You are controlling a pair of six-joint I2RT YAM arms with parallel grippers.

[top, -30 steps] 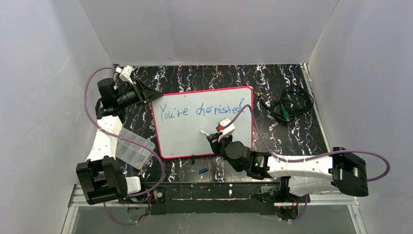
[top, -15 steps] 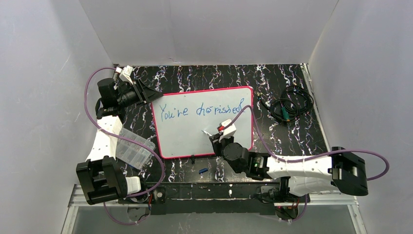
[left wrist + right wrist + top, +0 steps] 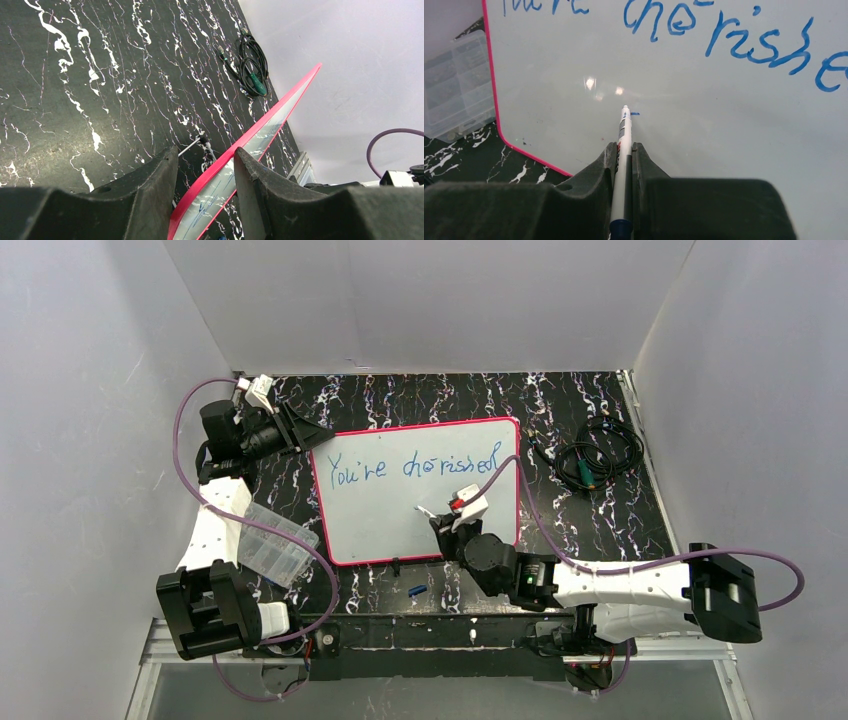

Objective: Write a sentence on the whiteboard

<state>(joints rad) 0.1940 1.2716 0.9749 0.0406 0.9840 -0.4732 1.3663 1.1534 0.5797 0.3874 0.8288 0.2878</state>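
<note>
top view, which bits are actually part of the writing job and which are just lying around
In use: whiteboard, sentence, marker in the right gripper, left gripper astride the board's edge.
Lying about: clear plastic box, coiled cable, small blue item by the near edge.

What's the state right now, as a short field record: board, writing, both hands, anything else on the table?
whiteboard: pink-framed, propped up at a slant on the black marbled table
sentence: first line reads "You're cherished"; the second line is only a short blue dash
right hand: shut on the marker, tip beside the dash
left hand: fingers astride the board's far left corner; grip unclear
other: clear plastic box left of the board; coiled cable far right
</note>
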